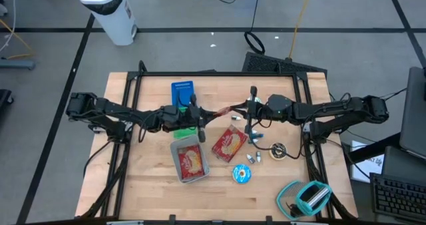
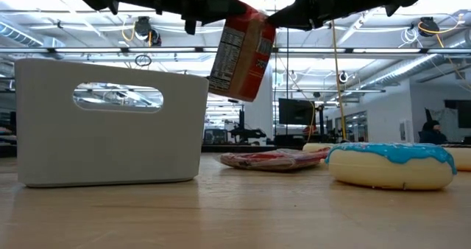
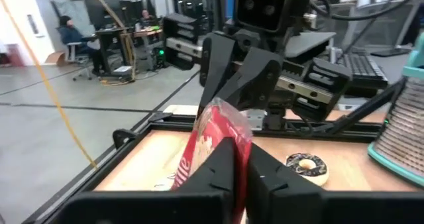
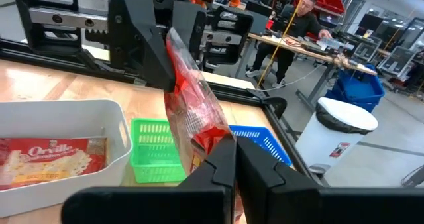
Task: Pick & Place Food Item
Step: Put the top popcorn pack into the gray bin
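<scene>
two claws met above the middle of the tabletop [image 1: 140, 185], each pinching the same red snack packet [image 1: 221, 111] from opposite ends. the left claw [image 1: 203, 116] had its fingers pressed together on one edge of the packet; in its own wrist view the dark fingers [image 3: 222, 164] sat tight against the red wrapper. the right claw [image 1: 241, 107] was likewise clamped on the other edge, its fingers [image 4: 222, 161] closed around the crinkled red film. the packet hung in the air between the two claws, clear of the wood, and in the low view it tilted with its printed label side showing.

below the left claw a grey bin [image 1: 177, 164] sat on the tabletop and held a flat popcorn packet [image 1: 191, 162]. a small green basket [image 1: 188, 128] stood just beside the bin, under the left arm; its contents could not be made out. a blue basket [image 1: 182, 92] lay beyond it toward the far edge.

another red packet [image 1: 229, 145] lay flat on the wood near the bin. a blue-iced toy donut [image 1: 241, 174] rested nearby, a second donut [image 1: 277, 151] sat farther right, and a teal basket [image 1: 307, 197] lay tipped near the front right corner.
</scene>
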Controlling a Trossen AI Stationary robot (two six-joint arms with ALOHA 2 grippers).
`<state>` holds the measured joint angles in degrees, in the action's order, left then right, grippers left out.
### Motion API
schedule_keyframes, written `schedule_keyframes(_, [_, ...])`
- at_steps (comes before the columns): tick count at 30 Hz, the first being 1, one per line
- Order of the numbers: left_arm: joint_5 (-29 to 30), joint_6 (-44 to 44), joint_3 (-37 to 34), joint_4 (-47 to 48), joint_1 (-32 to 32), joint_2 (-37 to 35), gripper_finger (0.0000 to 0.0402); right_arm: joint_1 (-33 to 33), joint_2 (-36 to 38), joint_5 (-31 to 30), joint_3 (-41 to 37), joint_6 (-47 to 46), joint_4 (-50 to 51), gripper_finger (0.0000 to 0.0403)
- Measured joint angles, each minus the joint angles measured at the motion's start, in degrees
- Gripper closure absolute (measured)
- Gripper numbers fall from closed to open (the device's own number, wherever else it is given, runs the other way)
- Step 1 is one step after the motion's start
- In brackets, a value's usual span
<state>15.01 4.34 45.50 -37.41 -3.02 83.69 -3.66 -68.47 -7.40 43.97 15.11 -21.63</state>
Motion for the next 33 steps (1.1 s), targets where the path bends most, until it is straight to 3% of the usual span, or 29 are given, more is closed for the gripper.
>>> schedule_keyframes(7, [-1.1, 2.6, 0.0, 1.9, -0.4, -3.2, 0.0398, 0.0, 0.4, 0.2, 0.0, -4.9, 0.9, 0.0387])
schedule_keyframes(14, [-1.1, 4.7, -0.1, 9.4, -2.3, -10.5, 0.0398, 0.0, 4.4, -0.4, 0.0, -5.5, 5.3, 0.0331])
schedule_keyframes(20, [-1.1, 6.5, -0.1, 13.6, -7.6, -15.3, 0.0399, 0.0, 9.8, -0.4, 0.0, -5.9, 12.5, 0.0279])
schedule_keyframes(25, [-0.8, 9.1, -0.2, 15.7, -14.3, -17.1, 0.04, 0.0, 13.7, -0.4, -0.3, -6.3, 16.3, 0.0257])
schedule_keyframes(33, [10.3, 11.9, -4.3, 12.2, -24.2, -18.7, 0.04, 0.0, 19.4, -0.3, -7.5, -6.1, 9.0, 0.0255])
